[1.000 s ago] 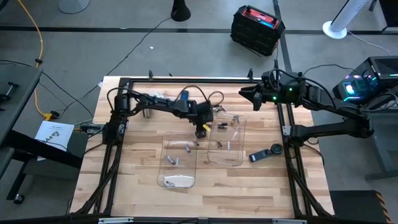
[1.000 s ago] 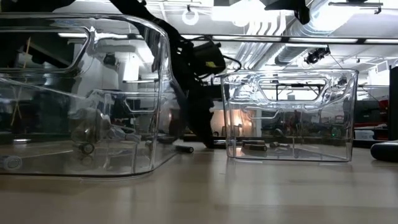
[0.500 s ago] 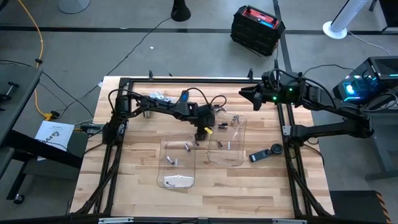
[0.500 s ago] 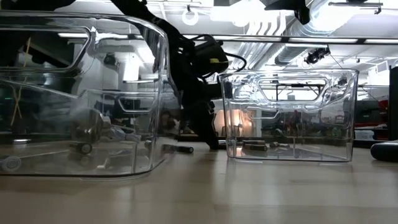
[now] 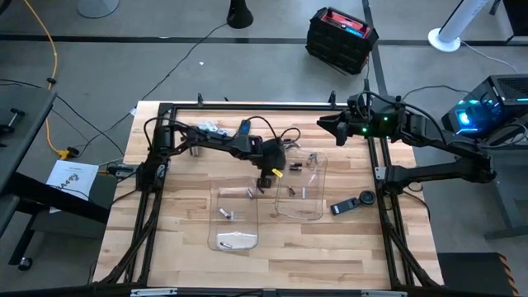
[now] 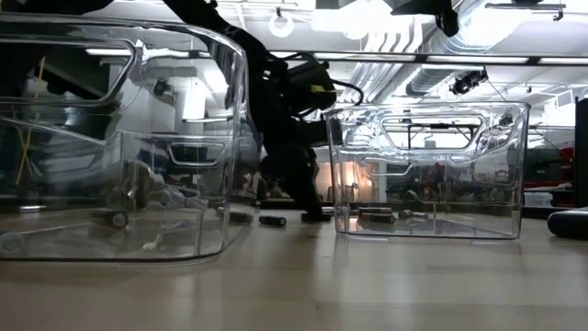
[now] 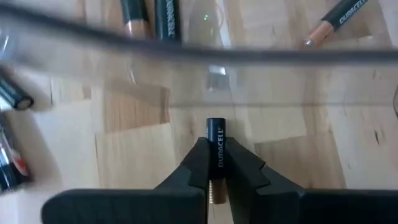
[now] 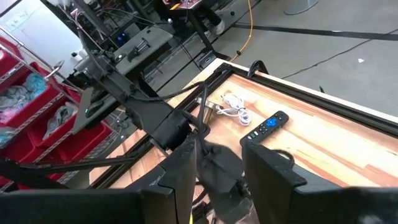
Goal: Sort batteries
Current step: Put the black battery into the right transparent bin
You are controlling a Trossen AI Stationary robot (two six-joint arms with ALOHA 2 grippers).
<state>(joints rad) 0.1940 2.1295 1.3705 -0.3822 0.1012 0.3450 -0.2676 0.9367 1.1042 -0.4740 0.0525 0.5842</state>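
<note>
Two clear trays stand on the wooden table, the left tray [image 5: 238, 216] and the right tray [image 5: 301, 186], each with a few small batteries on its floor. My left gripper [image 5: 266, 178] is down between the two trays and is shut on a black-and-copper battery [image 7: 215, 144]. Another dark battery [image 6: 272, 221] lies loose on the table beside it. More batteries [image 7: 149, 15] show through a tray wall in the left wrist view. My right gripper [image 5: 327, 124] hangs open and holds nothing, high above the table's far right part. My left gripper pinches the battery's two long sides [image 7: 216, 155] between its two fingers [image 7: 198, 167], coming down from above. The fingers lie across the battery. Its black end [image 7: 215, 126] sticks out past them and its copper end [image 7: 214, 191] lies behind them. It sits level at the table top.
A dark remote [image 5: 353, 204] lies to the right of the right tray. A white cable and a metal cup [image 5: 206, 129] lie at the far left, with another remote [image 8: 264, 127] near them. A black frame [image 5: 247, 106] runs around the table's edges.
My left gripper has come down a little to the table between the two trays. There it has shut on the black-and-copper battery.
</note>
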